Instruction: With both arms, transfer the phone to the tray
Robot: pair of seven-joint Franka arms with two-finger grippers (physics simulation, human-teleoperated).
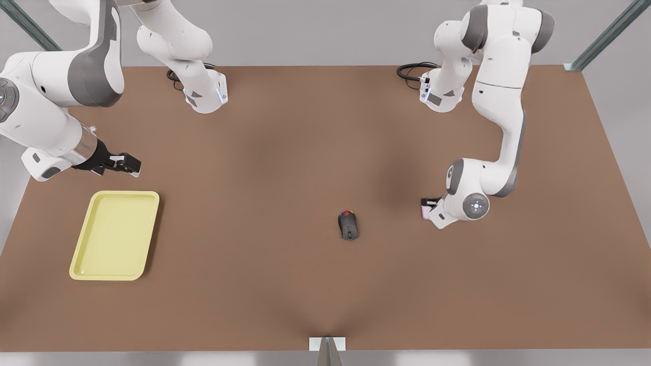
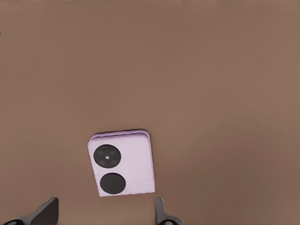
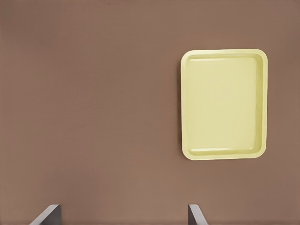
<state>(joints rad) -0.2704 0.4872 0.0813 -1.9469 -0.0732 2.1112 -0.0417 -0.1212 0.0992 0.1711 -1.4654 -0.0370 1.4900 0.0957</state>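
**Ana:** Two arms in the front view — one at the front view's right bends low, its wrist right over the phone, which lies on the table well apart from the tray. A mouse sits between them.

**Ben:** And the right gripper?

**Ana:** It hangs beyond the tray's far end, waiting.

**Ben:** Left wrist view?

**Ana:** The phone lies flat, lenses up, just ahead of the left gripper. Jaws wide, nothing held. I'd centre them over the slab's sides before descending — it's thin, so the fingers should go right down to the table.

**Ben:** Right wrist view?

**Ana:** The tray is empty, off to one side of the right gripper, whose jaws stand wide too.
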